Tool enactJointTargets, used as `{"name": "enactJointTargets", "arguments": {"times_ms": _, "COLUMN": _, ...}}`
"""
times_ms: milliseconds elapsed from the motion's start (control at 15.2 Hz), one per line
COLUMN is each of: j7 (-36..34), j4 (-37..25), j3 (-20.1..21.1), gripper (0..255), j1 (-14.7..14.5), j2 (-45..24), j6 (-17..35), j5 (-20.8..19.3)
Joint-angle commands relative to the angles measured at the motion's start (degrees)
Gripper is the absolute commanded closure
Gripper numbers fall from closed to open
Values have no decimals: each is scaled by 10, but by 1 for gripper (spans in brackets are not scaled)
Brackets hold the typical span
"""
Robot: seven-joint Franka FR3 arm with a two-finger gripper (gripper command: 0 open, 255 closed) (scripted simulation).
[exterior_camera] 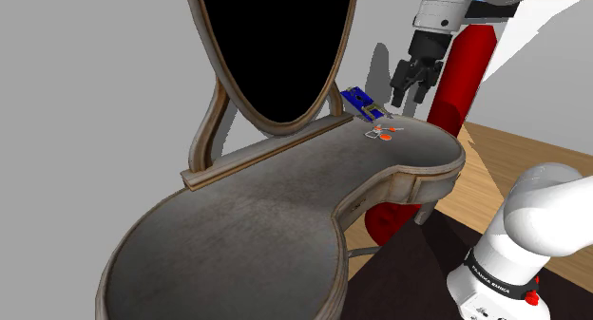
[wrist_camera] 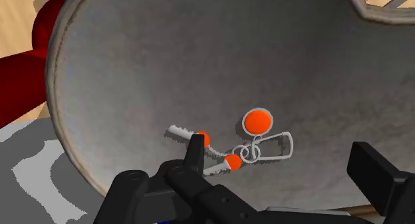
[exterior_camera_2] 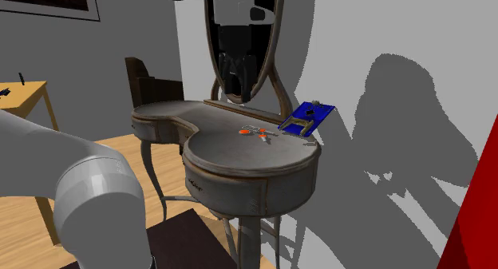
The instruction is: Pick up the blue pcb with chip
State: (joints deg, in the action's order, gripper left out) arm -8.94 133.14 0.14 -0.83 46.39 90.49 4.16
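Spread, the all-black two-finger gripper [exterior_camera: 411, 94] hovers over one end of the grey kidney-shaped dressing table [exterior_camera: 247, 235], presumably lining up on the blue rectangular circuit board [exterior_camera: 362, 102] propped at its back edge.

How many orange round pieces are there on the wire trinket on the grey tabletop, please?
3: a large orange disc beside the white wire loop, a small orange bead next to the loop, and another small orange bead farther out. Others may be hidden.
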Motion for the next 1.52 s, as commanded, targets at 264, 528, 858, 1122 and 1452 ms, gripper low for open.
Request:
{"name": "enactJointTargets", "arguments": {"times_ms": 264, "j7": -48, "j4": 55, "j3": 1, "gripper": 0, "j1": 30, "j2": -5, "j6": 136, "j5": 8}}
{"name": "enactJointTargets", "arguments": {"times_ms": 528, "j7": -95, "j4": 99, "j3": 3, "gripper": 0, "j1": 60, "j2": -24, "j6": 275, "j5": 17}}
{"name": "enactJointTargets", "arguments": {"times_ms": 858, "j7": -107, "j4": 134, "j3": 4, "gripper": 0, "j1": 70, "j2": -34, "j6": 342, "j5": 21}}
{"name": "enactJointTargets", "arguments": {"times_ms": 1122, "j7": -104, "j4": 167, "j3": 5, "gripper": 0, "j1": 68, "j2": -37, "j6": 378, "j5": 24}}
{"name": "enactJointTargets", "arguments": {"times_ms": 1452, "j7": -104, "j4": 167, "j3": 4, "gripper": 255, "j1": 68, "j2": -38, "j6": 379, "j5": 24}}
